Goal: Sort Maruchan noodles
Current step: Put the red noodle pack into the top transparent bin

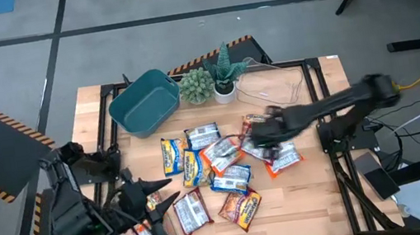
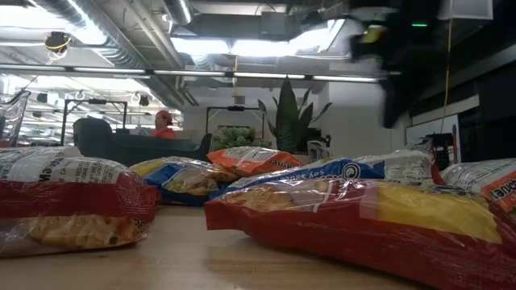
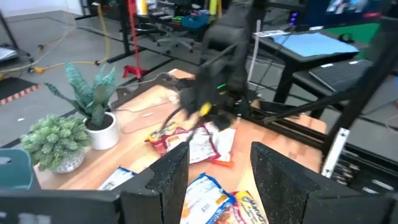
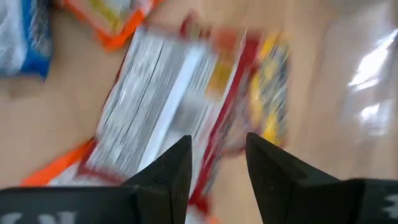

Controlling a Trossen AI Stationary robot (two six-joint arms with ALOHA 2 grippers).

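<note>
About a dozen Maruchan noodle packets (image 1: 218, 170) lie flat and partly overlapping on the middle of the wooden table, in orange, red, blue-yellow and silvery colours. My right gripper (image 1: 256, 134) reaches in from the table's right side and hangs open above a red-edged packet (image 4: 186, 99) that lies with its silvery back up; its image is blurred. My left gripper (image 1: 155, 209) moves, part open, near the table's near left corner, over packets (image 1: 191, 212) lying there. In the left wrist view its fingers (image 3: 168, 180) frame the pile, with the right arm (image 3: 217, 81) beyond.
A teal bin (image 1: 145, 102) stands at the far left of the table, two potted plants (image 1: 209, 82) beside it, and clear plastic tubs (image 1: 272, 87) at the far right. Bare wood shows along the near right edge (image 1: 306, 203). A person in a red cap (image 2: 164, 121) is in the room behind.
</note>
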